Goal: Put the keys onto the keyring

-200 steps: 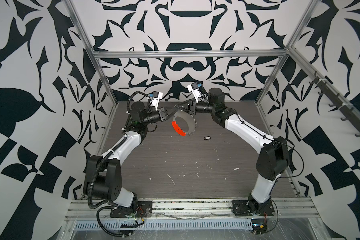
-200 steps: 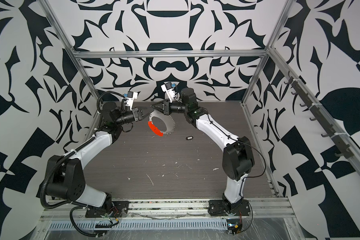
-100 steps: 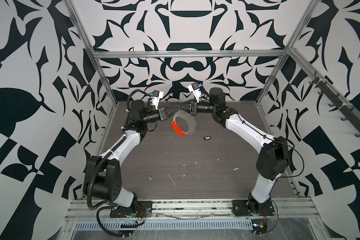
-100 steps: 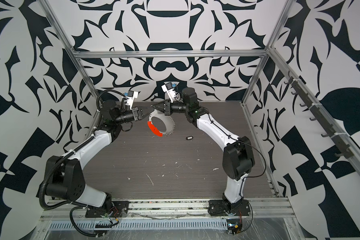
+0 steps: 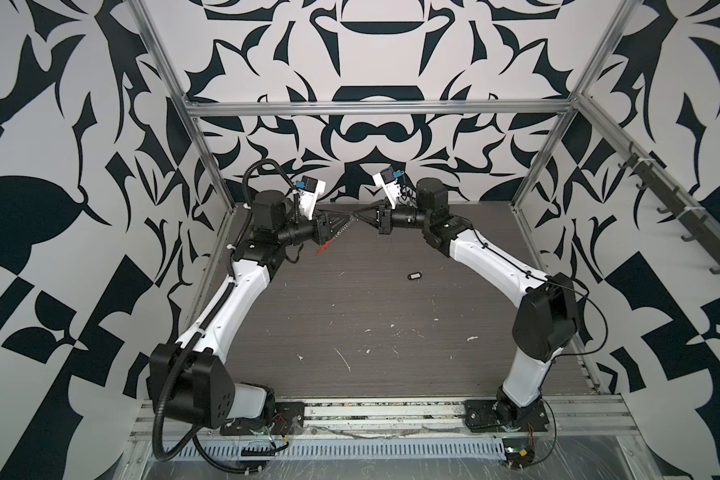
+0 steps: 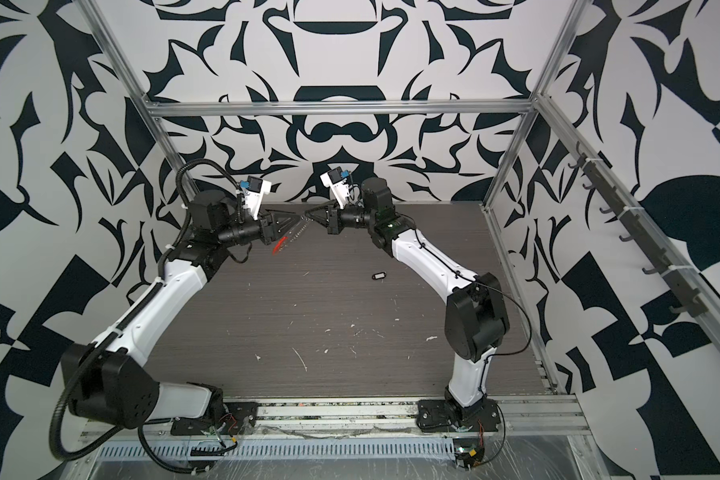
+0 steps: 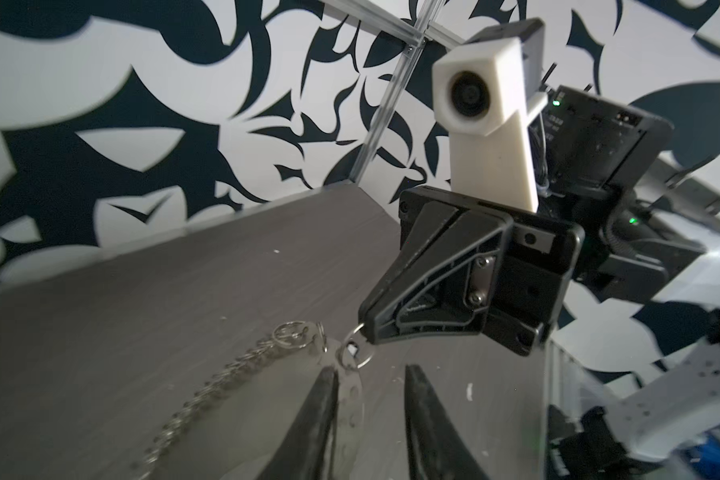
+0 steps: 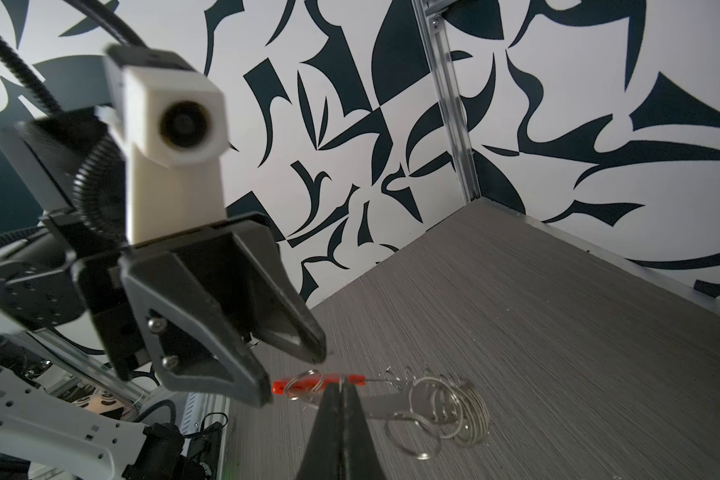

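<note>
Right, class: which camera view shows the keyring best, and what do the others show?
The right wrist view: the keyring is close up, its orange-red segment and split rings clear. The left wrist view shows its grey band and a row of rings, blurred. In both top views it is a thin edge-on sliver.

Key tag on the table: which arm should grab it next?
Probably left: the left gripper is open and empty, free to fetch the key tag, while the right gripper is shut on the keyring, holding it up.
</note>
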Controlling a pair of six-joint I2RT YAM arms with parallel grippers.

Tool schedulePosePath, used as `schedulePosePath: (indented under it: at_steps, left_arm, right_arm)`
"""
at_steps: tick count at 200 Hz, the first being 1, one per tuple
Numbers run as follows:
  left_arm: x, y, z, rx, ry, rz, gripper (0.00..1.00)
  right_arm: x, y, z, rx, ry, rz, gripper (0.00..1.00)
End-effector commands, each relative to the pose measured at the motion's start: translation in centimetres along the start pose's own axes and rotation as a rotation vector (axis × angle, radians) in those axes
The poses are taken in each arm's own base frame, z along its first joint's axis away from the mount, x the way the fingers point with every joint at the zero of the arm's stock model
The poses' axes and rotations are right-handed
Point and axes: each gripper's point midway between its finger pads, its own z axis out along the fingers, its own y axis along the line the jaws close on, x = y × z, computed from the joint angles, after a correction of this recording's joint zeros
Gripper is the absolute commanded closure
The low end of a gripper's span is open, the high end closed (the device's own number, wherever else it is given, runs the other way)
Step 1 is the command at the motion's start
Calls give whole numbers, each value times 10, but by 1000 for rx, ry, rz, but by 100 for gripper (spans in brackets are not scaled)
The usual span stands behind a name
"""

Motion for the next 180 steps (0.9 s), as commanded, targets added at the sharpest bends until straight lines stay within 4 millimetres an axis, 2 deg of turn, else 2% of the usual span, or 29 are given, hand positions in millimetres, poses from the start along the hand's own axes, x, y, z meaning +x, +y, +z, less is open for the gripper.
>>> schedulePosePath:
  at_steps: [1,47,85,147,180]
  left_arm:
    - [20,3,-7,-44,107,161,69]
    - [26,6,0,-15,169,142,72]
    - [21,2,6,41,161,109,74]
    - [9,2,-5,73,154,61,79]
    - [12,-4,-2,141,165,26,81]
  right_arm:
    - [-34,34,-11,-43,-71,-146,100]
    - [-30,40,-8,-69,-63,-162,100]
    - [-26,49,-8,-97,-56,-166,100]
    - [-23,55,-11,-120,-45,-168,100]
    - [-25,57,-10,-128,-51,-165,100]
